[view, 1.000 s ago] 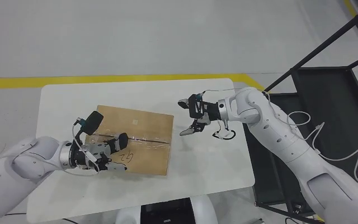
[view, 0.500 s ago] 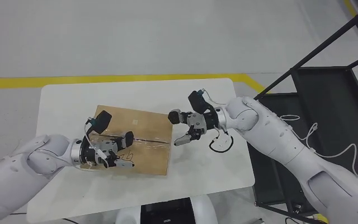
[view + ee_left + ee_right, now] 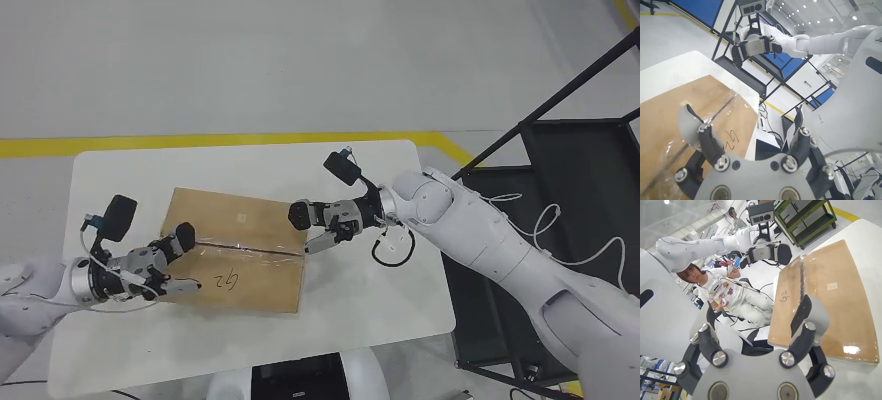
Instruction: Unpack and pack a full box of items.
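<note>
A flat brown cardboard box (image 3: 245, 245) lies closed on the white table (image 3: 380, 290), with clear tape along its middle seam and a handwritten mark near the front. My left gripper (image 3: 187, 262) is open at the box's left end, over the seam. In the left wrist view the left gripper (image 3: 743, 117) spreads its fingers above the taped box (image 3: 702, 98). My right gripper (image 3: 303, 229) is open at the box's right edge, around the seam end. In the right wrist view the right gripper (image 3: 757, 313) has one fingertip close over the box (image 3: 838, 306).
A black metal rack (image 3: 580, 160) stands just off the table's right side. A yellow floor line (image 3: 200, 143) runs behind the table. Bare tabletop lies right of the box and along the far edge.
My left gripper has drawn back leftwards from the middle of the box to its left end. My right gripper has moved left and up to the box's right edge.
</note>
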### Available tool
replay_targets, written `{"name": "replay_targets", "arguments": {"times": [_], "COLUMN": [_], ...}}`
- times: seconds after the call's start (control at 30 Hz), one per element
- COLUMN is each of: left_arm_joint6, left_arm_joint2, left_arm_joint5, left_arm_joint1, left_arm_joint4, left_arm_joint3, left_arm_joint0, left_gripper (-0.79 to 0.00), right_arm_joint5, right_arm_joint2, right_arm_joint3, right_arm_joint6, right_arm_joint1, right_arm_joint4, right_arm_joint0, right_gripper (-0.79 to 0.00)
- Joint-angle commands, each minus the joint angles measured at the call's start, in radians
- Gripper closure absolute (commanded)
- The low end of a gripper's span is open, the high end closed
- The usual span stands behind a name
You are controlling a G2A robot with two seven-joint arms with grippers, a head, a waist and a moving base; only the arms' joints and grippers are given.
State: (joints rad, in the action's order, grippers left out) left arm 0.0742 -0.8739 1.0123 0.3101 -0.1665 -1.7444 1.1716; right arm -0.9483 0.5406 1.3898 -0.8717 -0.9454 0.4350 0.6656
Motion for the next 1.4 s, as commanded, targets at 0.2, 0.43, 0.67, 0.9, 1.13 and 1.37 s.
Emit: {"name": "replay_targets", "arguments": {"times": [0.2, 0.43, 0.67, 0.9, 1.13, 1.37], "left_arm_joint6": [-0.428, -0.627, -0.428, -0.234, -0.039, 0.057], "left_arm_joint2": [-0.115, -0.124, -0.048, 0.031, 0.140, 0.239], "left_arm_joint5": [0.000, 0.000, 0.000, 0.000, 0.000, 0.000], "left_arm_joint1": [-0.052, -0.054, -0.013, 0.048, 0.130, 0.221], "left_arm_joint4": [-0.269, -0.388, -0.272, -0.185, -0.083, 0.014], "left_arm_joint3": [0.126, 0.212, 0.203, 0.153, 0.116, 0.142], "left_arm_joint0": [0.178, 0.291, 0.250, 0.144, 0.007, -0.103], "left_gripper": [-0.785, -0.785, -0.785, -0.785, -0.785, -0.785], "right_arm_joint5": [0.000, 0.000, 0.000, 0.000, 0.000, 0.000], "right_arm_joint2": [0.000, 0.000, 0.000, 0.000, 0.000, 0.000], "right_arm_joint3": [0.000, 0.000, 0.000, 0.000, 0.000, 0.000], "right_arm_joint6": [0.000, 0.000, 0.000, 0.000, 0.000, 0.000], "right_arm_joint1": [0.000, 0.000, 0.000, 0.000, 0.000, 0.000], "right_arm_joint4": [0.000, 0.000, 0.000, 0.000, 0.000, 0.000], "right_arm_joint0": [0.000, 0.000, 0.000, 0.000, 0.000, 0.000], "right_gripper": [-0.785, -0.785, -0.785, -0.785, -0.785, -0.785]}}
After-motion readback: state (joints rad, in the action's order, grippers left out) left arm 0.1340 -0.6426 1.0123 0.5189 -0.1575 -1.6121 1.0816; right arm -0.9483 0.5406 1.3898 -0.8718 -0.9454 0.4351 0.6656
